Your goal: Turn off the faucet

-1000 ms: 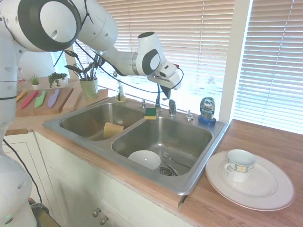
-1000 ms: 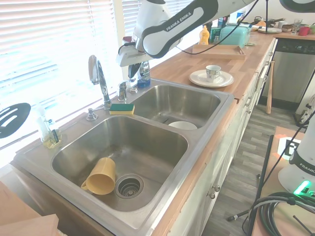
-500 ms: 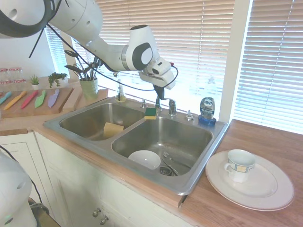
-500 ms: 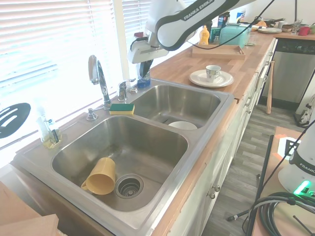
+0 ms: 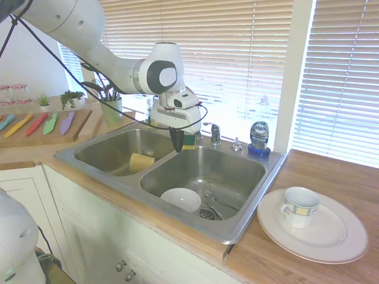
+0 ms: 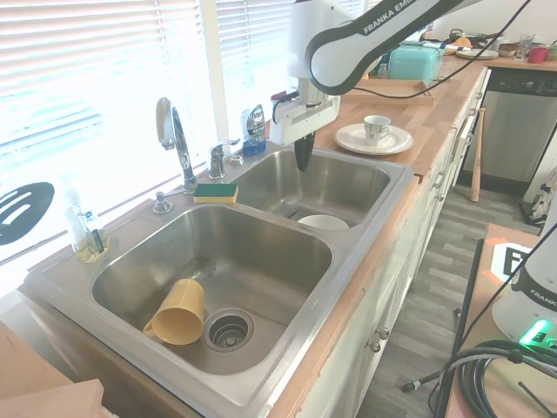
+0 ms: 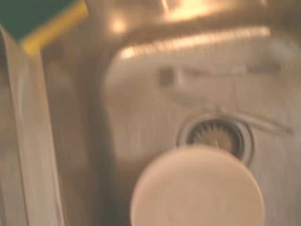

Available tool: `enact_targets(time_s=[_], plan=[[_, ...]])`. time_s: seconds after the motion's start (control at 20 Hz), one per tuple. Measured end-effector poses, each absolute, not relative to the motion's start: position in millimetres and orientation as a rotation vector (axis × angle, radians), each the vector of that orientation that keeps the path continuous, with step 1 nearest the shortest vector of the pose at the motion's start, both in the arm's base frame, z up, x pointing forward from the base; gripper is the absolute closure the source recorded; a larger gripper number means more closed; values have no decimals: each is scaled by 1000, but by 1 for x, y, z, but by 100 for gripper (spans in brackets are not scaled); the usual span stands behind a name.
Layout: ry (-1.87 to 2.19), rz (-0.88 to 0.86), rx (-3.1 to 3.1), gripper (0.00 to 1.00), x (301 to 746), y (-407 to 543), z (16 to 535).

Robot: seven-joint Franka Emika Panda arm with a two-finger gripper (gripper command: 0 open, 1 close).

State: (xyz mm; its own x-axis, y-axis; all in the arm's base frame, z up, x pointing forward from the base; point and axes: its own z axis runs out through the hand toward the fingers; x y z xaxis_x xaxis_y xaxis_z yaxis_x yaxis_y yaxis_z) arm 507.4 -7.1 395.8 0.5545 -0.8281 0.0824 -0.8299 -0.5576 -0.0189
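One gripper (image 6: 302, 162) hangs over sink basin, fingers pressed together, holding nothing.
Faucet (image 6: 175, 139) on back rim behind sponge (image 6: 215, 192), well apart; bowl (image 6: 323, 223) below.

Open air surrounds the claw (image 6: 302, 162) above the right-hand basin (image 5: 234, 167). Below it sit a white bowl (image 5: 180, 199) and utensils (image 5: 214, 204) by the drain. At the far rim, the faucet (image 6: 173, 139), sponge (image 6: 216, 192) and soap bottle (image 5: 259, 138) crowd the ledge.
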Motion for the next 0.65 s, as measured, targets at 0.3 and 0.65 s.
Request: enact_targets(time_s=[0.3,0.65], plan=[[-1471,94,2741,0,429,-10,408],[-1474,87,2748,0,379,0,415]])
